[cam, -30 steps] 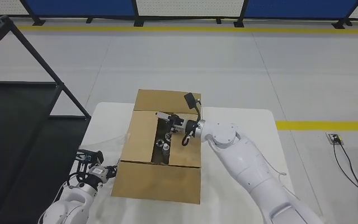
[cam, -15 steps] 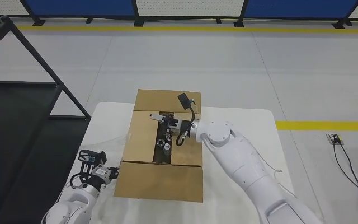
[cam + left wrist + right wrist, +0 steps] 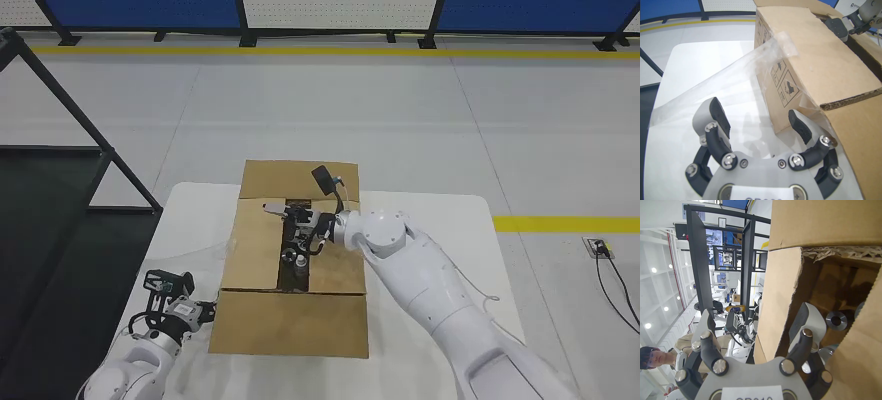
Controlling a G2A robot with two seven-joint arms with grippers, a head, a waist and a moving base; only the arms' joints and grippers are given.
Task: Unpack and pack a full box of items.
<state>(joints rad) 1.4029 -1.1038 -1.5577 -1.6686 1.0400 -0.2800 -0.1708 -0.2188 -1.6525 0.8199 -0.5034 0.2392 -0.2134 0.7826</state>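
A brown cardboard box [image 3: 262,250] stands mid-table, its top flaps partly apart over a dark gap. My right gripper [image 3: 293,211] is open at the far end of that gap. In the right wrist view it [image 3: 755,313] straddles one flap's edge [image 3: 780,291], one finger inside the box and one outside. A metal cylinder [image 3: 836,320] and a small bottle [image 3: 297,263] lie inside. My left gripper [image 3: 753,109] is open and holds nothing, low beside the box's near left corner [image 3: 203,309]. A strip of clear tape [image 3: 730,79] hangs from the box side across its fingers.
The white table [image 3: 190,225] has bare room to the left and right of the box. A black metal frame [image 3: 95,150] stands off the table's left side. The box's near flap [image 3: 290,322] hangs out toward the table's front edge.
My right gripper has moved left along the far end of the gap, and the gap between the flaps has widened slightly. The left gripper has shifted slightly nearer the box corner.
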